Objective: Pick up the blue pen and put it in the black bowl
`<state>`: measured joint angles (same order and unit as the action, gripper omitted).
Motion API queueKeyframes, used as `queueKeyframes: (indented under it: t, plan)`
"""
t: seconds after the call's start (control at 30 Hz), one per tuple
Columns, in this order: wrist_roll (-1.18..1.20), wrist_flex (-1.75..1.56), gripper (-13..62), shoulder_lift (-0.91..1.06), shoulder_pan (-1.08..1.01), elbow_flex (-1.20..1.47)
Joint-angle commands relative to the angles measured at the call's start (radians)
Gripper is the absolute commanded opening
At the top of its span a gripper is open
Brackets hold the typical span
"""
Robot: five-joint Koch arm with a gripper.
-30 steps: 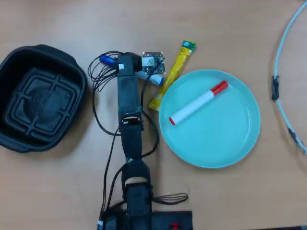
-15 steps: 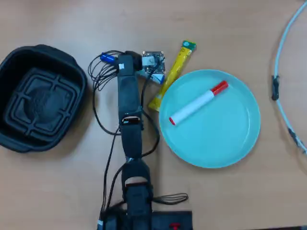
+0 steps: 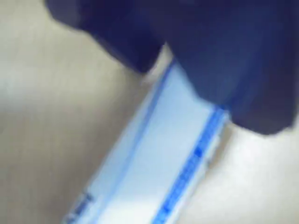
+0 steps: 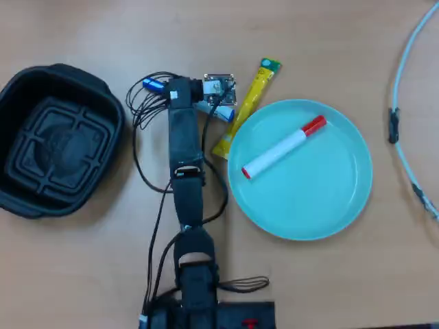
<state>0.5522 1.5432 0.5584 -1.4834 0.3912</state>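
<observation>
Pen: blue pen [image 4: 154,86], slim white barrel with blue ends, lies flat on the table directly beneath the gripper [image 4: 184,92]. In the overhead view its blue end shows just left of the gripper head and a short white-and-blue length [image 4: 218,112] shows just right of it; the middle is hidden under the arm. Long axis runs roughly crosswise to the arm, tilted slightly downward toward the right of that view. In the wrist view the barrel [image 3: 159,158] fills the frame diagonally and passes under the dark, blurred gripper body at the top.

Gripper: sits over the pen's midsection, very close or touching. Jaws show only as two blurred dark lobes in the wrist view; whether they are apart or closed on the pen cannot be told.

Bowl: black bowl [image 4: 17,99], empty, stands well apart to the left of the gripper in the overhead view, with bare table between.

Neighbours: yellow sachet stick [image 4: 248,103] lies just right of the gripper, near the pen's right end. Teal plate [image 4: 343,199] beyond it carries a red-capped marker [image 4: 282,148]. Loose black cables [image 4: 140,113] loop to the gripper's left, in the path toward the bowl; judged a possible snag during the carry.
</observation>
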Motion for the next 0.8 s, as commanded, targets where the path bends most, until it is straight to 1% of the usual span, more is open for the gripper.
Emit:
queueKeyframes:
  t: [0.0,0.17,0.23,0.27,0.3,0.4,0.5,0.77]
  plan:
    - [0.011,0.106,19.5,-0.015,0.005,-0.025]
    - [0.009,0.187,18.5,-0.037,0.005,-0.025]
    - [0.009,0.199,16.9,-0.043,0.005,-0.023]
    - [0.011,0.206,14.0,-0.044,0.005,-0.023]
    - [0.012,0.215,9.3,-0.046,0.006,-0.023]
    - [0.023,0.233,-9.3,-0.046,0.012,-0.023]
    - [0.026,0.253,-6.2,-0.048,0.014,-0.023]
    - [0.026,0.259,-6.9,-0.035,0.038,-0.028]
